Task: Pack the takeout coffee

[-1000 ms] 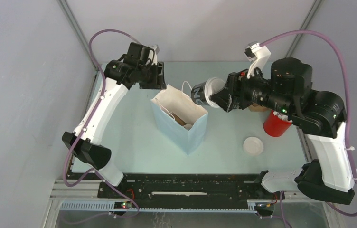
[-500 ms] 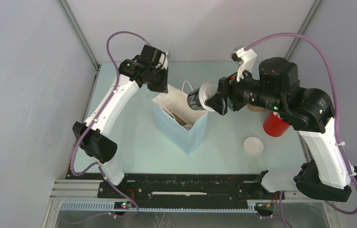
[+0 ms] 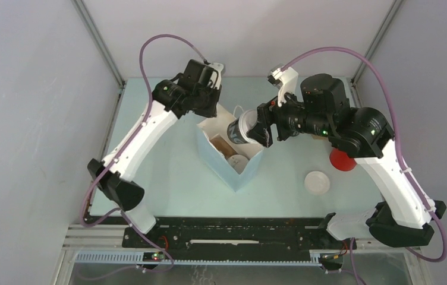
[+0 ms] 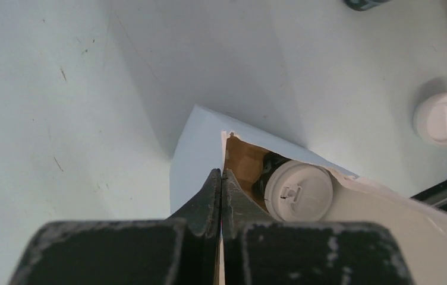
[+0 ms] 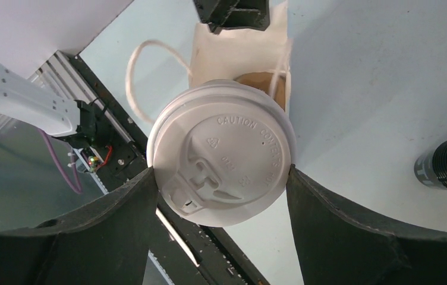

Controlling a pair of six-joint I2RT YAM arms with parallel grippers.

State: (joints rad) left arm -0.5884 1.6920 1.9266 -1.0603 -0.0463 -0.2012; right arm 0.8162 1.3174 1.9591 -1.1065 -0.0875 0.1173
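Step in hand: loading the second cup into the bag. Right gripper (image 3: 255,132) has its jaws spread wide around a lidded coffee cup (image 3: 242,130), clamped on the sides; cup is tilted, base pointing into the mouth of the paper bag (image 3: 228,155), just over the right rim. One lidded cup (image 4: 299,190) already sits at the bottom of the bag, next to a brown cardboard insert. Left gripper (image 4: 222,184) is pressed together on the far-left edge of the bag, pinching the paper to hold the mouth open.

Next move, as I read it: bring the cup closer to upright, lower it into the free space beside the cup inside, avoid snagging the rim or the handle loop (image 5: 150,68), then let go. Left should hold until the cup is seated.

Versus a second ago: left jaws have closed on the bag edge, arm moved in; right arm has brought the cup, already at the bag's mouth, slightly lower and further in.

Red cup (image 3: 343,160) and spare lid (image 3: 317,181) sit on the table to the right.
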